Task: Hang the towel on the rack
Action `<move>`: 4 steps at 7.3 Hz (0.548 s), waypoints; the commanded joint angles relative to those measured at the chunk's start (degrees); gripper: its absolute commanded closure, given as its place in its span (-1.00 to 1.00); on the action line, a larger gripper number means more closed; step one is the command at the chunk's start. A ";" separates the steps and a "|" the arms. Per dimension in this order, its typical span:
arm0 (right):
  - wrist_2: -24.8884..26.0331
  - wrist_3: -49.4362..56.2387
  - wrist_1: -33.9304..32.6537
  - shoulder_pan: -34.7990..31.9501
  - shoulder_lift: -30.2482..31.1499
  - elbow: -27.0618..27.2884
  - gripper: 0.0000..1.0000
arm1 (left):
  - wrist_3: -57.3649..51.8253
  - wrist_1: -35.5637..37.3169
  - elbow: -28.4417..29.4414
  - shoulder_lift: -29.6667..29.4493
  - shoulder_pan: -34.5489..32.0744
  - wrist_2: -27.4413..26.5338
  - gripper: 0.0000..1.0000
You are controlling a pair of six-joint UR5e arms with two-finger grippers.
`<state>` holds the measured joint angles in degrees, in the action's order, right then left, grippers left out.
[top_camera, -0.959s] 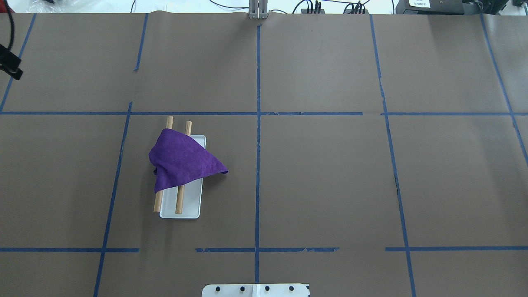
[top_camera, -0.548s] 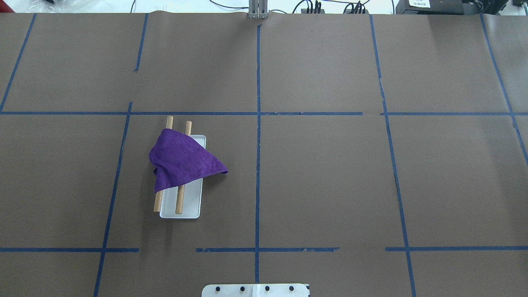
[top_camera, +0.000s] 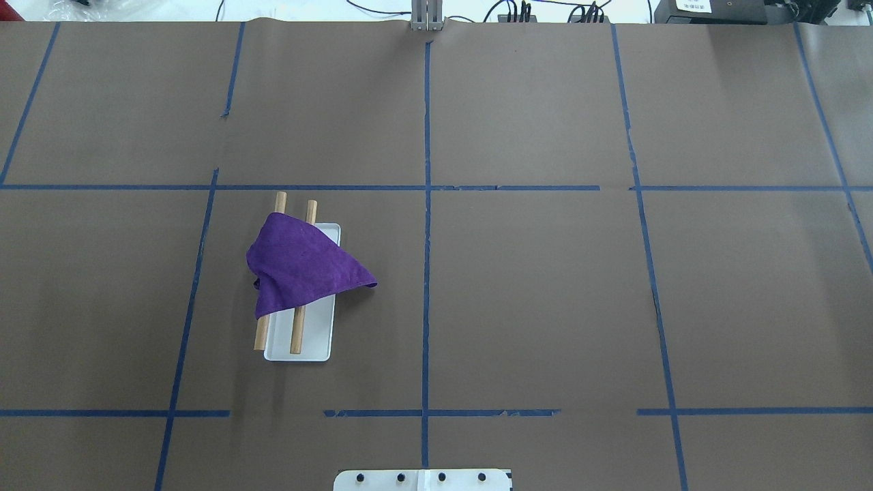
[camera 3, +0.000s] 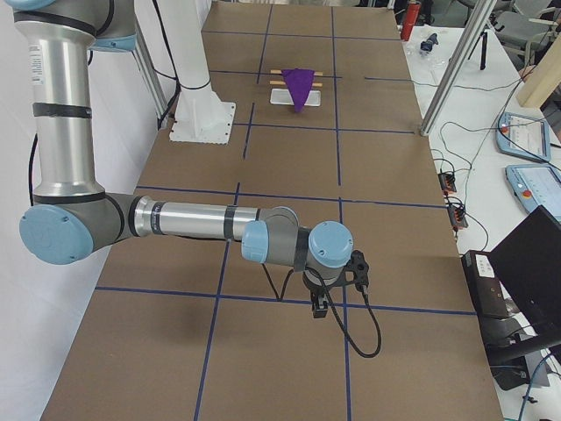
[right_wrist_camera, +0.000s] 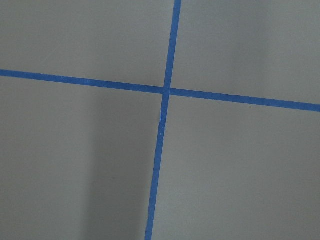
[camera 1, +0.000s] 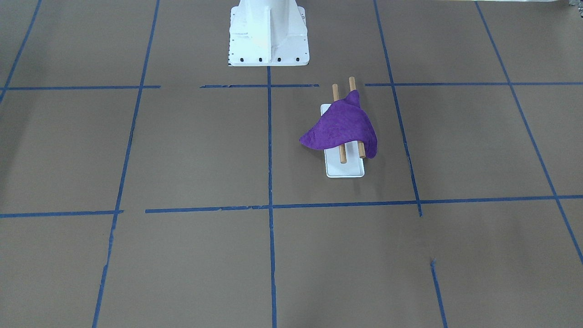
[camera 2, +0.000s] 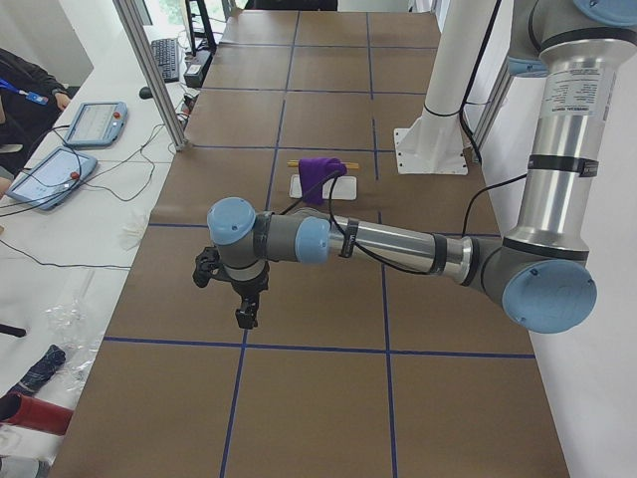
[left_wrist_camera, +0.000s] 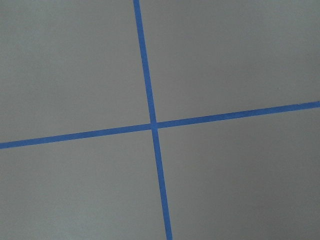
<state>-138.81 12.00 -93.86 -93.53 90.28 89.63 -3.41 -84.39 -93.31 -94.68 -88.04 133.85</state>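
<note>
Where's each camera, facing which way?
Front-facing: across table, facing white robot pedestal; no arms.
Overhead: from behind, down on purple fuzzy towel over white wooden-dowel rack.
Left: table end; left arm, left claw.
Right: opposite end; right arm, right claw.
Left wrist: down at blue tape cross.
Right wrist: likewise.
Exterior views share the towel.

The purple towel (top_camera: 300,269) is draped in a rough triangle across both brown rods of the rack (top_camera: 317,337). One corner hangs out past the flat white base. Bare rod ends show on either side of the cloth. The rack stands on the worktop's (top_camera: 545,286) left half.
</note>
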 commanded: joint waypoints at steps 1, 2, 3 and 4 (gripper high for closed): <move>0.03 -0.13 -0.01 0.02 0.16 0.11 -1.00 | -0.19 -0.43 0.40 1.34 -0.11 0.01 -1.00; 0.12 -0.14 0.08 0.02 0.07 0.11 -1.00 | -0.19 -0.42 0.93 1.34 -0.11 -0.08 -1.00; 0.12 -0.14 0.08 0.02 0.07 0.11 -1.00 | 0.16 -0.42 0.50 1.34 -0.20 -0.08 -1.00; 0.21 -0.14 0.08 0.02 0.16 0.11 -1.00 | 0.16 -0.42 0.67 1.34 -0.20 -0.08 -1.00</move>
<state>-138.69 11.87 -93.79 -93.52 90.38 89.74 -3.37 -84.81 -92.70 -93.37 -88.21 133.79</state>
